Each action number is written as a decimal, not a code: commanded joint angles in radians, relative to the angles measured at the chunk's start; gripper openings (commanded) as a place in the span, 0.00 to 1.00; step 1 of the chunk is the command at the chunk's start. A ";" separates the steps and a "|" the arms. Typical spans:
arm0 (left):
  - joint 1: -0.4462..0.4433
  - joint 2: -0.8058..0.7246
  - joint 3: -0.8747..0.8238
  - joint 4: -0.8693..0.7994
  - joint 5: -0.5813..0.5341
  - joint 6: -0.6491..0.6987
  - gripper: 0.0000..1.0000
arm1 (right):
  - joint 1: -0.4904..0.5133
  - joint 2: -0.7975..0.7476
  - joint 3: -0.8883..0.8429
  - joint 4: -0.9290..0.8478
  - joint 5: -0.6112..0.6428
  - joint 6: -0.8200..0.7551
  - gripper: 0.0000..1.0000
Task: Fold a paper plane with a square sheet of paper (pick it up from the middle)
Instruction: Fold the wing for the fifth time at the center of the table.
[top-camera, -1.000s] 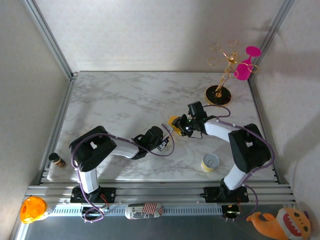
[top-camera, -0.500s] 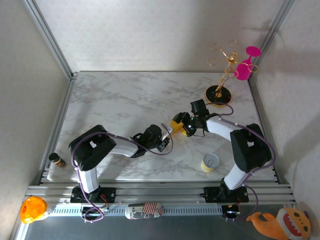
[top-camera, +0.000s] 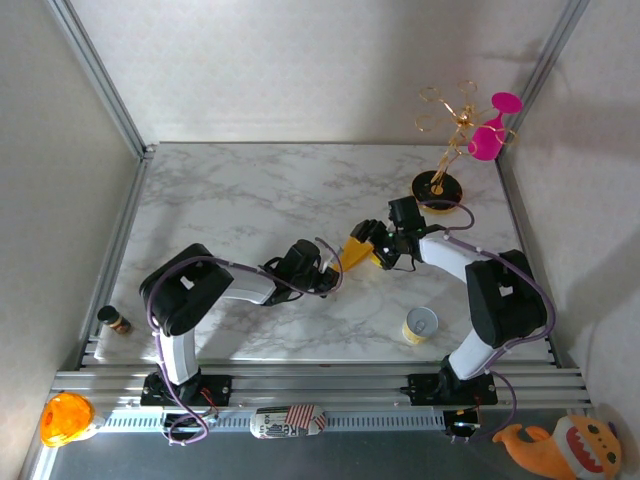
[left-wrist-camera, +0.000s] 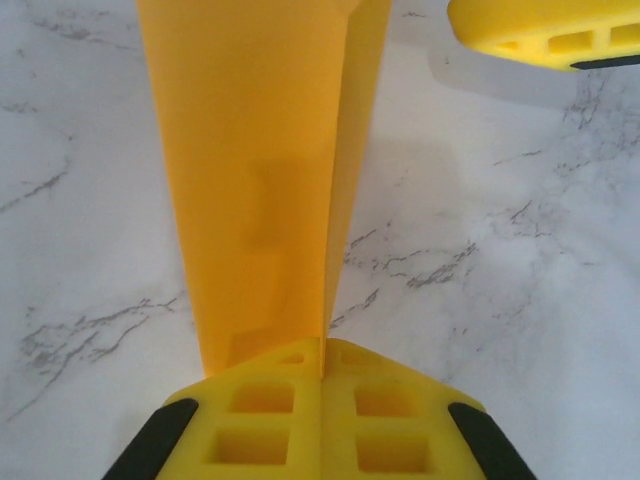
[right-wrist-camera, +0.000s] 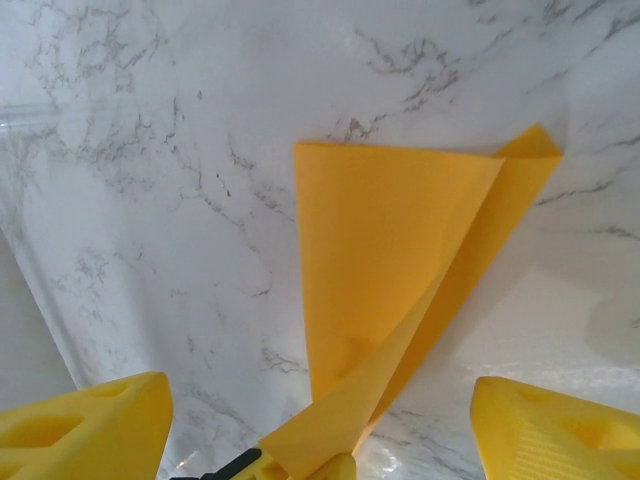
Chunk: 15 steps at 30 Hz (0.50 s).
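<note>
While the square sheet of paper (left-wrist-camera: 250, 150) is clamped mid-fold in the left gripper (left-wrist-camera: 322, 380), the spread right gripper (right-wrist-camera: 320, 425) must probably be closed on the crease ahead.

White marble-pattern table (top-camera: 250, 200). A gold wire stand (top-camera: 437, 188) stands at the far right corner. A small yellow can (top-camera: 420, 325) stands near the front right. A small dark bottle (top-camera: 113, 320) stands at the left front edge.
</note>
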 joint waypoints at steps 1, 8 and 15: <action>0.016 0.011 0.039 -0.025 0.078 -0.116 0.00 | -0.012 -0.035 0.004 -0.014 0.020 -0.067 0.79; 0.033 0.026 0.077 -0.043 0.169 -0.269 0.00 | -0.013 -0.036 -0.008 -0.022 0.040 -0.272 0.78; 0.034 0.060 0.091 -0.007 0.210 -0.380 0.00 | -0.011 -0.034 -0.040 -0.016 0.029 -0.381 0.78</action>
